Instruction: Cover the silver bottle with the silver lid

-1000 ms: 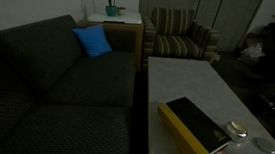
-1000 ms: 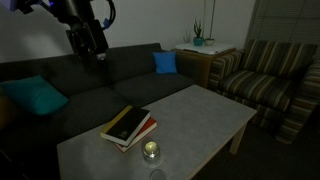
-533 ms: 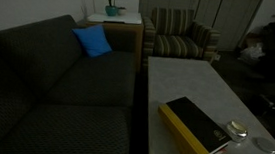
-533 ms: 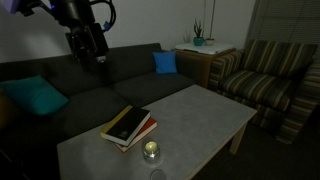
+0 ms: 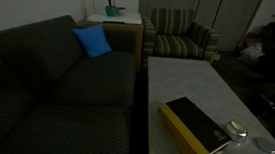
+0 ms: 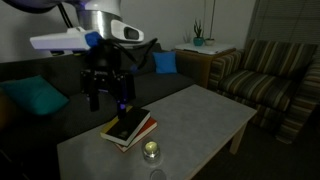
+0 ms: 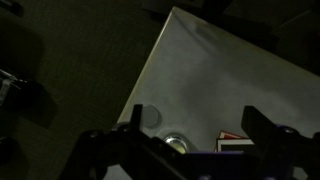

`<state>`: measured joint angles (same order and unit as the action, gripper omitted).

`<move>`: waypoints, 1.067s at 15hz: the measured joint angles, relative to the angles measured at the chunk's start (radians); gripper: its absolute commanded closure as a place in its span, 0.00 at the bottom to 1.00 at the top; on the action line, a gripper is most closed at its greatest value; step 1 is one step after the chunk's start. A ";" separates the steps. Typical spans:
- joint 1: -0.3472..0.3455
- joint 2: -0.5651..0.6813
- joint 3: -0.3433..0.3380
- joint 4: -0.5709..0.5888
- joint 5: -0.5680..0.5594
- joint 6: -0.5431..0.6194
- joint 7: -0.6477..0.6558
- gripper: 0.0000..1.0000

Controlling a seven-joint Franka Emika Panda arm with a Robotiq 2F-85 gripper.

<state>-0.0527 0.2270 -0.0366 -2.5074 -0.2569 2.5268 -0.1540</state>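
The silver bottle (image 5: pixel 238 129) is a short shiny-rimmed container standing on the pale table next to the yellow-and-black book (image 5: pixel 198 128). The silver lid (image 5: pixel 263 145) lies flat on the table just beyond it. In an exterior view my gripper (image 6: pixel 108 102) hangs open and empty above the book (image 6: pixel 128 126), with the bottle (image 6: pixel 151 151) nearer the table's front edge. In the wrist view the gripper (image 7: pixel 197 125) is open; the bottle (image 7: pixel 177 143) and the lid (image 7: pixel 150 117) lie between its fingers, towards the left one, and a book corner (image 7: pixel 235 142) shows there too.
A dark sofa (image 6: pixel 60 85) with blue cushions (image 5: pixel 92 41) runs along the table (image 5: pixel 187 86). A striped armchair (image 6: pixel 270 75) and a side table with a plant (image 5: pixel 113 15) stand at the far end. The scene is dim.
The arm has come down a little and shifted slightly sideways, still high above the book. The bottle, the lid and the book have not moved.
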 measured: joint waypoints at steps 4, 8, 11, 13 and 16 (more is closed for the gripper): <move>-0.063 0.121 -0.006 0.100 0.108 -0.085 -0.184 0.00; -0.062 0.125 -0.003 0.112 0.105 -0.097 -0.186 0.00; -0.062 0.156 -0.002 0.136 0.108 -0.097 -0.194 0.00; -0.073 0.239 0.007 0.196 0.137 -0.095 -0.235 0.00; -0.121 0.431 0.047 0.330 0.196 -0.102 -0.329 0.00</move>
<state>-0.1736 0.6575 0.0107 -2.1779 -0.0613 2.4249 -0.4827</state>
